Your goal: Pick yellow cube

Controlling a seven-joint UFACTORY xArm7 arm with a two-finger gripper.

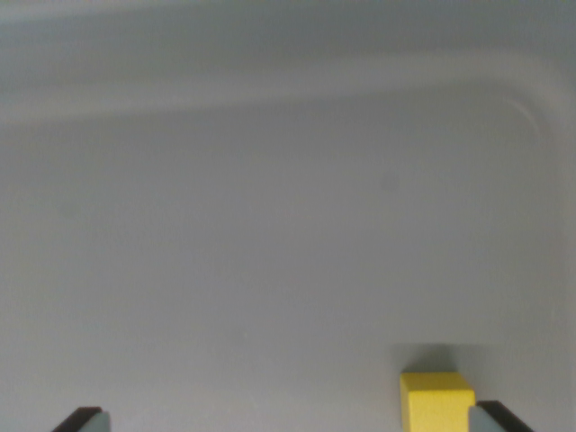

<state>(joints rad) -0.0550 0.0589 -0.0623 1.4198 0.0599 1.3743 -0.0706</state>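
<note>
Status: the pick is not complete. The approach looks largely done, since my claw (292,421) is down close to the pale grey, smooth-walled plastic tray (270,180), whose rounded rim curves across the top of the wrist view. Closing and lifting remain, in my judgement.

Claw state, left to right: my left fingertip (85,419), dark with a grey-blue pad, shows at the bottom edge with bare tray floor beside it. A broad gap follows, so I am spread wide and hold nothing.

The small yellow cube with a matte solid face (436,401) sits on the tray floor at the wrist view's lower right, inside the gap and far off its centre. It lies just beside my right fingertip (497,418); I cannot tell whether they touch.
</note>
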